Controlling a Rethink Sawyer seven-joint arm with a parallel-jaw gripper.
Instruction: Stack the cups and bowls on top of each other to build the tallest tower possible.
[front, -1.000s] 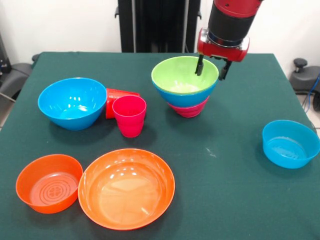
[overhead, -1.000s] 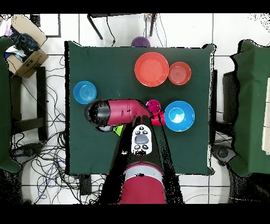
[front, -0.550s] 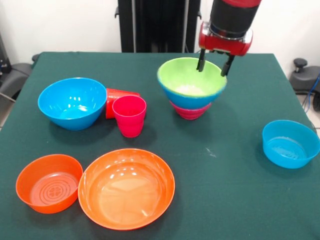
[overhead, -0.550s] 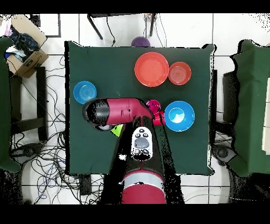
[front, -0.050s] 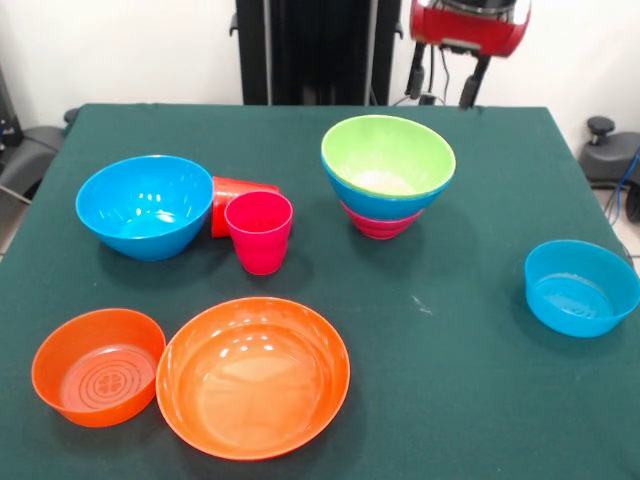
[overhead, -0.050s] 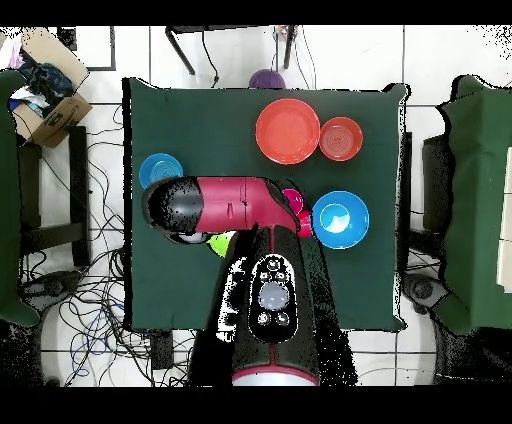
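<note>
On the green bench (front, -0.050s: 470, 400), I am holding my tool (front, -0.050s: 444, 87) open and empty above the three-bowl tower (front, -0.050s: 388, 176); six pieces are waiting unstacked.

The dark green worktop (front, -0.050s: 450, 380) carries a large orange bowl (front, -0.050s: 253, 376) at 6 o'clock, a small ringed orange bowl (front, -0.050s: 98, 365) touching it at 8, a large blue bowl (front, -0.050s: 145, 205) at 10, and a pink cup (front, -0.050s: 260, 231) upright against a tipped red cup (front, -0.050s: 232, 192). A magenta-blue-green stack (front, -0.050s: 387, 175) stands at 1, a light blue bowl (front, -0.050s: 581, 286) at 3.
</note>
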